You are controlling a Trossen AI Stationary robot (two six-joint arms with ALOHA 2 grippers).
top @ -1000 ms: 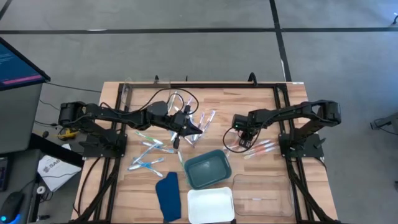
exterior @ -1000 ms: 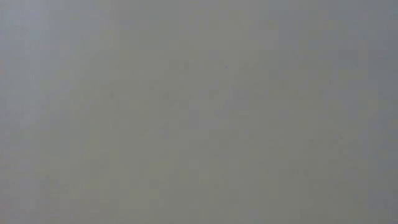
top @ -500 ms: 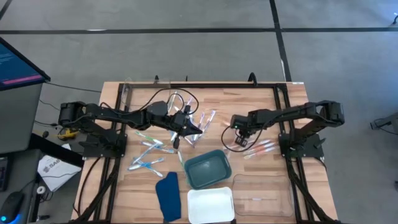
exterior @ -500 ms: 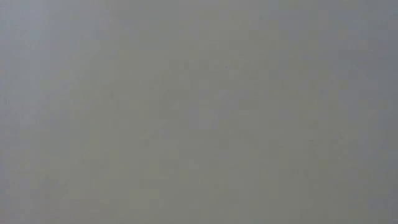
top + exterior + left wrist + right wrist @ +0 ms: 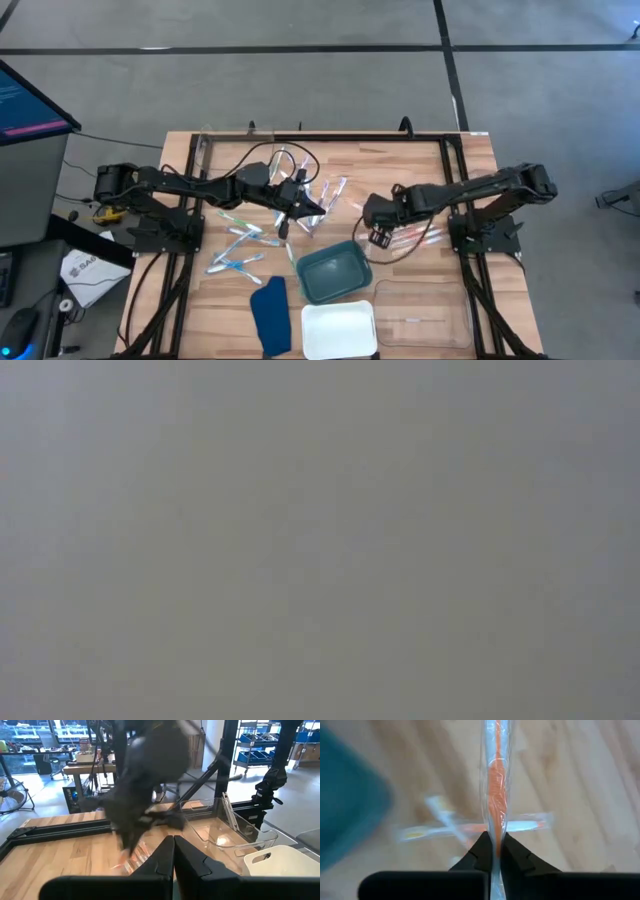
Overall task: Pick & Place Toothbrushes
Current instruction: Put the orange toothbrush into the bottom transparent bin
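Note:
My right gripper [image 5: 376, 236] hangs over the table just right of the teal tray [image 5: 333, 272], shut on an orange toothbrush in a clear wrapper [image 5: 495, 785]. More toothbrushes lie flat on the wood: a cluster on the left [image 5: 237, 248], one at the centre [image 5: 328, 190], one on the right [image 5: 418, 238] and a few under the held one [image 5: 470, 827]. My left gripper [image 5: 305, 212] is shut and holds nothing, level above the table's middle; in its own view the fingers [image 5: 174, 857] are closed together. The low view shows only grey. My right gripper pinches the wrapped toothbrush on its orange handle [image 5: 495, 832] between its two fingertips [image 5: 482, 851]. It comes from above, pointing steeply down, with the fingers across the toothbrush. The toothbrush runs straight out past both sides of the hold, lifted clear of the table.
A white tray [image 5: 338, 330] and a clear tray [image 5: 420, 312] stand at the near edge, with a dark blue cloth-like piece [image 5: 270, 315] left of them. A black frame [image 5: 330, 137] borders the far side. Cables loop near both grippers.
My right gripper has moved toward the table's left and near edges, up to the teal tray's right corner, rising and tipping as it went. The left arm kept still.

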